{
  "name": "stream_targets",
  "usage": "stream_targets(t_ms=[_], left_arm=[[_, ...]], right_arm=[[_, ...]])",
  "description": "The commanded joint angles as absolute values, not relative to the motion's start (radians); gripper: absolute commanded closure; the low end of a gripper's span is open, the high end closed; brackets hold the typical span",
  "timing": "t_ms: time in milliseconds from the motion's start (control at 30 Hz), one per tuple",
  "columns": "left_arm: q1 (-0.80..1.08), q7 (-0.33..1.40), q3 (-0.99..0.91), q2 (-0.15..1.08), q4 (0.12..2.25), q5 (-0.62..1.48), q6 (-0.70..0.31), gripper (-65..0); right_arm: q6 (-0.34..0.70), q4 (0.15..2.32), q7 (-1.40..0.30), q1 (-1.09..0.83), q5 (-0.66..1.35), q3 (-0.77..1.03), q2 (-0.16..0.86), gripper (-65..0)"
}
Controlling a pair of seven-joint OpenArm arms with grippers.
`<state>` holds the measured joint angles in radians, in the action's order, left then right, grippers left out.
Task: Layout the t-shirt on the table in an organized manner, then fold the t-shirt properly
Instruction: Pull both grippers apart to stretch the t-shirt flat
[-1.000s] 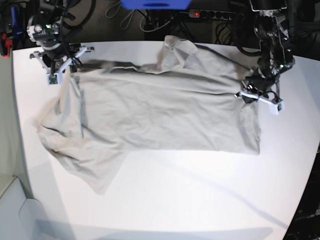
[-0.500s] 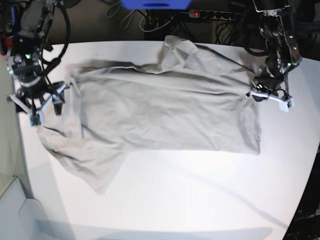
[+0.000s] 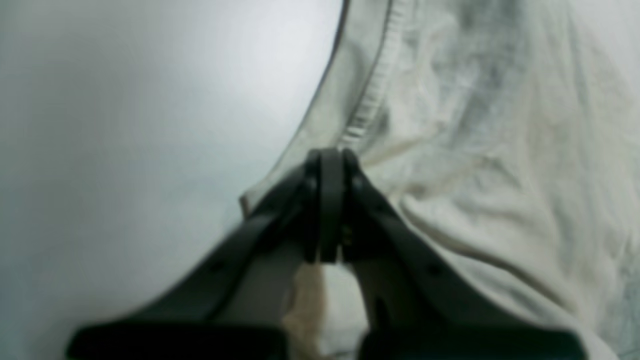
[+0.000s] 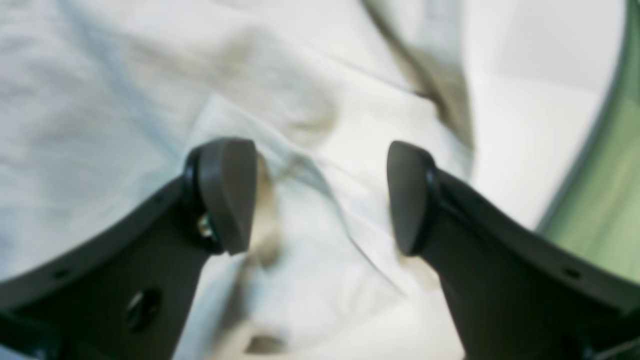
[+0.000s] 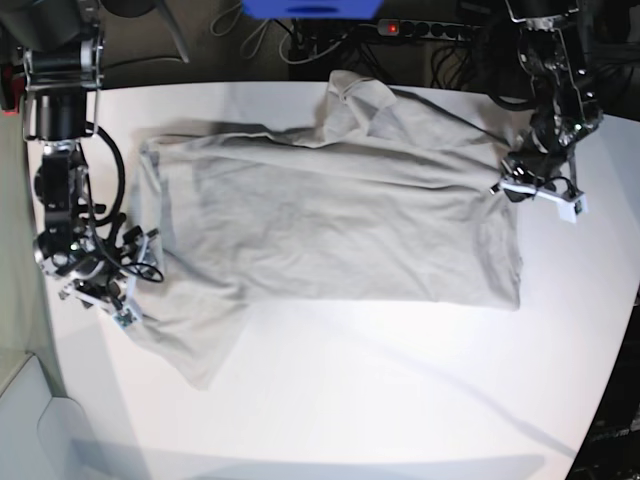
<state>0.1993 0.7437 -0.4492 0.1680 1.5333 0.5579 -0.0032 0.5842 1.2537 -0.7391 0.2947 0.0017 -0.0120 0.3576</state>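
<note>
- Left wrist view: your left gripper [image 3: 330,210] fills the lower middle of the picture, its dark fingers pressed tight together. They pinch the edge of the t-shirt [image 3: 490,165], whose stitched hem runs up toward 12 o'clock from the fingertips. The wrinkled beige cloth spreads from the centre toward 3 o'clock. The bare white table [image 3: 140,125] fills the side toward 9 o'clock. The picture is soft, so fine detail is lost.
- Right wrist view: your right gripper [image 4: 320,195] has its fingers spread wide apart, nothing between them. It sits low over the t-shirt [image 4: 125,90], and folded pale cloth shows through the gap. You cannot tell whether the tips touch the cloth. A strip of table [image 4: 525,130] lies toward 2 o'clock, with a green blurred band at the 3 o'clock edge.
- Base view: the t-shirt [image 5: 330,220] lies spread across the middle of the table [image 5: 400,400], long side running from 9 to 3 o'clock. One bunched part rises toward 12 o'clock, and a loose flap hangs down toward 7 o'clock. The left gripper [image 5: 525,185] is at the shirt's 3 o'clock edge, clamped on the cloth. The right gripper [image 5: 125,290] is at the 8 o'clock corner, over the rumpled cloth there.
- Behind the table, at 12 o'clock, you see dark cables [image 5: 300,40] and a blue object [image 5: 310,8].
</note>
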Motion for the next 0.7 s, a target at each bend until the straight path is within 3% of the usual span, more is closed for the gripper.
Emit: stream_targets(t_ms=[0,567,667], left_arm=[[0.191,0.731,-0.453,0.180,1.550,0.564,-0.005,-0.5],[0.183,0.731,-0.452,0.179,1.543,0.564,-0.005,-0.5],[0.183,0.730,-0.453,0.177,1.543,0.564,-0.005,-0.5]], right_arm=[[0.593,1.270,-0.719,0.321,0.007,-0.002,0.374,-40.9],[0.595,1.260,-0.714,0.317,0.007,-0.005,0.358,-40.6],[0.595,1.211,-0.691,0.321,0.007,-0.005,0.358,-37.8]])
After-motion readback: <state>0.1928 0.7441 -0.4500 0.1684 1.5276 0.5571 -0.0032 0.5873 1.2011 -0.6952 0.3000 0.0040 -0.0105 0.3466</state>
